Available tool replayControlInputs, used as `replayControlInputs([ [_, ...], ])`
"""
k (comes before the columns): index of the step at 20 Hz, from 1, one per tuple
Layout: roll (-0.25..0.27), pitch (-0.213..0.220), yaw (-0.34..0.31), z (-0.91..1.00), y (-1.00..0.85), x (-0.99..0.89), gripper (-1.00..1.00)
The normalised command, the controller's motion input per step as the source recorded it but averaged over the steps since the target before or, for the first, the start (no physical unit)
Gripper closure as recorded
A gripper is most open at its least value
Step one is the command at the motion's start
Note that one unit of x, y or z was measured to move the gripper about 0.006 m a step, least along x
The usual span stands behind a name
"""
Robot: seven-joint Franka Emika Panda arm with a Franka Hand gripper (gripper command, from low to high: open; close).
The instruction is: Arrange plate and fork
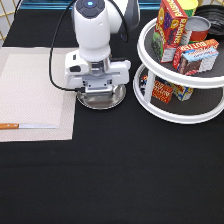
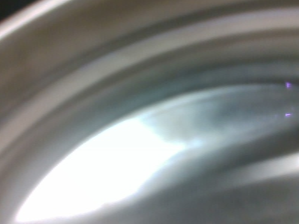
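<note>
One hand sits low on the plate; grip state unclear; no label readable.

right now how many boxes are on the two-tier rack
5 that I can make out. Three on the upper tier: a tall red box and two lying boxes. Two on the lower tier: an orange box and another. More may be hidden behind.

A: The gripper is covering most of the plate; only the plate's lower rim is showing, and the fingers are staying hidden.

B: The knife is getting cut off at the exterior view's left edge.

A: Up close, the plate is filling the wrist view as a smear of glare.
</note>
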Motion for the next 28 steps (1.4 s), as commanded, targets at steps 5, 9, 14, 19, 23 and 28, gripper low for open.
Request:
replayControlInputs([
  [5, 0.068, 0.075, -0.001, 0.31, -0.73, 0.28, -1.0],
  [9, 0.065, 0.067, 0.0, 0.25, -0.75, 0.33, -1.0],
  [14, 0.087, 0.065, 0.0, 0.2, -0.77, 0.39, -1.0],
  [19, 0.086, 0.056, 0.0, 0.22, -0.8, 0.39, -1.0],
  [23, 0.064, 0.055, 0.018, 0.28, -0.79, 0.43, -1.0],
  [28, 0.06, 0.066, 0.028, 0.19, -0.78, 0.44, -1.0],
])
